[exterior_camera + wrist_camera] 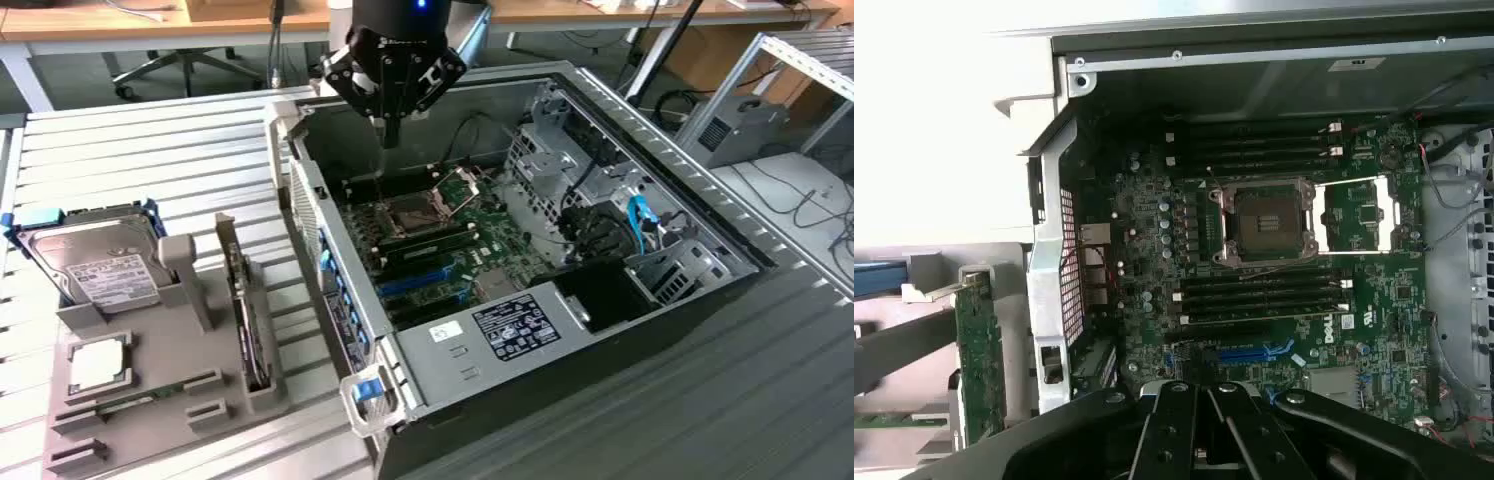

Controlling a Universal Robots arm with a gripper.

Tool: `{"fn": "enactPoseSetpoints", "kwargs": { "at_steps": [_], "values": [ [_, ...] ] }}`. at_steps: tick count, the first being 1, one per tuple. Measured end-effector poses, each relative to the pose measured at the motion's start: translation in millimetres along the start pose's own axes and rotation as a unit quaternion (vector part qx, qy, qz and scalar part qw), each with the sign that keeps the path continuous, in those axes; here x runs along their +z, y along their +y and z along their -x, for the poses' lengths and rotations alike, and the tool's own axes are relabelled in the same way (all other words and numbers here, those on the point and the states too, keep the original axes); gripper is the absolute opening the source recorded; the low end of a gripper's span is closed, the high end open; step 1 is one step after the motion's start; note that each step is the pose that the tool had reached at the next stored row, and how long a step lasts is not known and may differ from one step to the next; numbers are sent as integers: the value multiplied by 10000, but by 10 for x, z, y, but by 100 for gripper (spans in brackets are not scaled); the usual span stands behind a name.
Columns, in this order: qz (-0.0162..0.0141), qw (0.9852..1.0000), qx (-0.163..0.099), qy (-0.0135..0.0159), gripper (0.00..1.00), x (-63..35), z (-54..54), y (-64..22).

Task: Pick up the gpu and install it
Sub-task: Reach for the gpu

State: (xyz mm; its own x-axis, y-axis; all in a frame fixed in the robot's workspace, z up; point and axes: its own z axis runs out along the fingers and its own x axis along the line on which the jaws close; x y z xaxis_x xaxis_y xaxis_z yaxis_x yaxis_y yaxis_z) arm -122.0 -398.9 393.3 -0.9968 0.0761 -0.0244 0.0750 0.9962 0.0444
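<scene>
The gpu (pixel 248 325) stands edge-on in a grey fixture (pixel 160 400) at the exterior view's left, beside the open computer case (pixel 694 215). It is a thin dark card with a silver bracket strip at its far end. In the wrist view the gpu (pixel 979 360) sits outside the case wall. My gripper (pixel 390 132) hangs over the far part of the case, above the motherboard (pixel 501 245), well apart from the gpu. Its fingers are shut together with nothing between them. In the wrist view the gripper (pixel 1201 400) is at the bottom edge, just short of the blue card slots (pixel 1254 355).
The fixture also holds a silver hard drive (pixel 94 265), a processor chip (pixel 100 362) and a slim green memory stick (pixel 134 402). Inside the case are an open processor socket (pixel 1269 225), drive cages (pixel 574 140), cables and a power supply (pixel 514 328). The slatted table (pixel 147 150) surrounds everything.
</scene>
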Motion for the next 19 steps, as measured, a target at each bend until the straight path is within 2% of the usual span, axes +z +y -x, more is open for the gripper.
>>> {"fn": "enactPoseSetpoints", "kwargs": {
  "at_steps": [3, 4, 6, 19],
  "values": [
    [0, 10000, 0, 0, 11, -1, -56, -4],
    [0, 10000, 0, 0, 11, -3, -118, -9],
    [0, 10000, 0, 0, 11, -4, -161, -12],
    [0, 10000, 0, 0, 11, -6, -211, -16]
  ]
}}
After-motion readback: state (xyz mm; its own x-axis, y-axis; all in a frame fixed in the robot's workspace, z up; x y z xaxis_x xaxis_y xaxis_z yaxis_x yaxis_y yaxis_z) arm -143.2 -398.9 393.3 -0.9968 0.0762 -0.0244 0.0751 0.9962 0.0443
